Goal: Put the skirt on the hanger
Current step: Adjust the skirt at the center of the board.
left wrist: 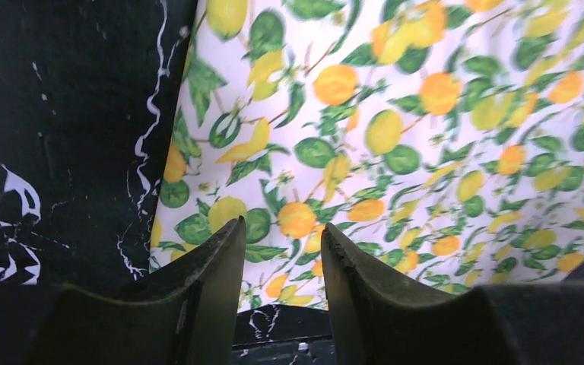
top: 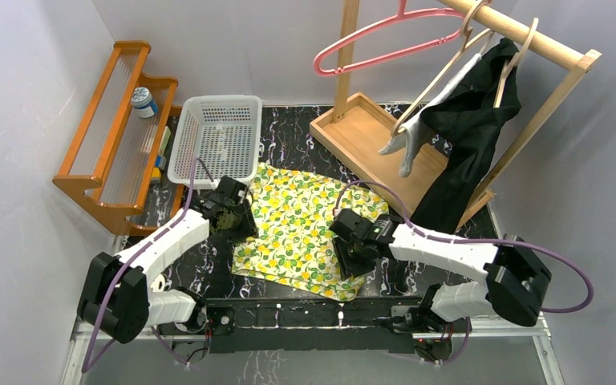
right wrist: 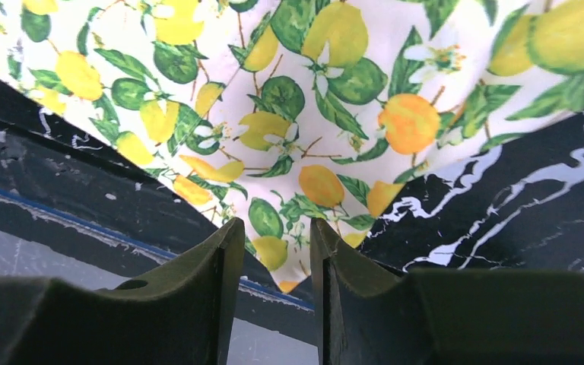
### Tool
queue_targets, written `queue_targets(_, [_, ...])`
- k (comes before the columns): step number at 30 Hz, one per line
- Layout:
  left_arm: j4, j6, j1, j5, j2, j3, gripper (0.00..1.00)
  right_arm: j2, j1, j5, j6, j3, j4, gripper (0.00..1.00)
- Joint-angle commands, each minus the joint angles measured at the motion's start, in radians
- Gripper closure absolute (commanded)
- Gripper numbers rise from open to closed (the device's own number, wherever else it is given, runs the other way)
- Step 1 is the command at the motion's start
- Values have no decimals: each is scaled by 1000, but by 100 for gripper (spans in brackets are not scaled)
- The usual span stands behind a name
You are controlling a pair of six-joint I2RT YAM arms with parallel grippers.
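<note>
Cloth, thin and limp: my left pincer [left wrist: 283, 228] and right pincer [right wrist: 276, 224], narrowly parted and empty, sit over the left edge and near right corner of the skirt [top: 301, 228], flat on the table [top: 305, 132]. Light, it'll likely sag; I'd pinch both corners. Beyond hangs the pink hanger [top: 385, 36].

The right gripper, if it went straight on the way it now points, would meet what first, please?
Most likely the skirt: its corner lies on the table right ahead of the right gripper, though depth is unclear.
</note>
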Motion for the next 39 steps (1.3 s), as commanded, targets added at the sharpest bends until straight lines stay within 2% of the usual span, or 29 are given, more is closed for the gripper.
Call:
queue_targets(1, [-2, -28, 2, 32, 21, -106, 61, 56, 0, -46, 35, -45, 40, 55])
queue_targets(5, [-37, -56, 2, -44, 57, -164, 61, 57, 1, -24, 88, -102, 22, 55])
queue_targets(8, [-94, -80, 2, -82, 67, -152, 62, 42, 1, 2, 150, -122, -40, 55])
queue_targets(13, [-199, -52, 2, -175, 45, -11, 60, 84, 1, 90, 241, -70, -224, 58])
queue_targets(17, [-254, 10, 3, -235, 63, 104, 62, 88, 1, 154, 226, 19, -269, 58])
queue_targets(20, [-192, 74, 4, -157, 45, 156, 61, 49, 1, 181, 141, 109, -219, 55])
queue_targets(22, [-115, 122, 3, -54, 48, 181, 58, 32, 0, 208, 79, 163, -170, 49])
queue_targets(25, [-19, 128, 3, 33, 89, 203, 55, 72, -23, 256, 7, 227, -115, 45])
queue_targets(31, [113, 156, -32, 68, 243, 243, 55, 190, -237, 258, -60, 277, -61, 45])
queue_targets(35, [151, 210, -95, 14, 349, 261, 55, 241, -326, 262, -96, 261, 21, 48])
queue_targets(37, [149, 227, -105, -5, 404, 268, 56, 282, -355, 280, -111, 263, 42, 58])
queue_targets(39, [139, 243, -107, -34, 452, 276, 57, 323, -373, 328, -113, 284, 38, 63])
